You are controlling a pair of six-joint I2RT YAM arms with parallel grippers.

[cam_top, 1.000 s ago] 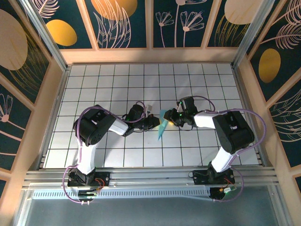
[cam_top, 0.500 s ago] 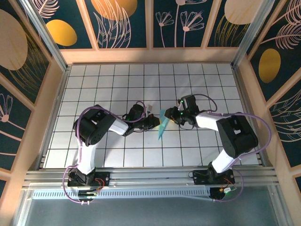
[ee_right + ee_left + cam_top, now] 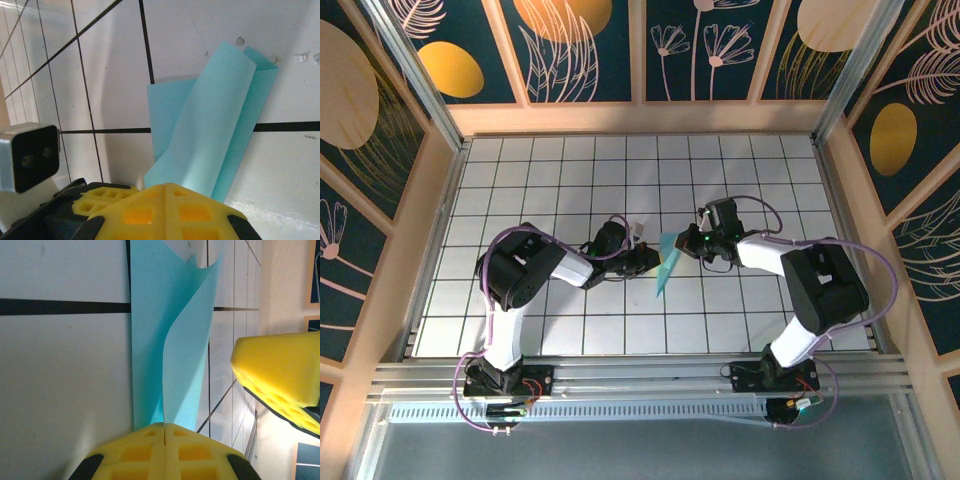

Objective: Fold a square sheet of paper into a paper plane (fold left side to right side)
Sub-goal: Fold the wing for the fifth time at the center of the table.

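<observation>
Your left gripper (image 3: 164, 429) has its jaws together, pinching the paper (image 3: 167, 345). Your right gripper (image 3: 165, 187) is shut and empty just above the opposite side, near the middle of the table (image 3: 570, 180).

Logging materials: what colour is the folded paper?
Light cyan; the paper shows best in the right wrist view.

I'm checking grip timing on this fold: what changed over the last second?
The right claw rose slightly away from the paper's edge and closed empty. The left claw stayed shut on the paper's other end, and the paper itself barely moved.
</observation>
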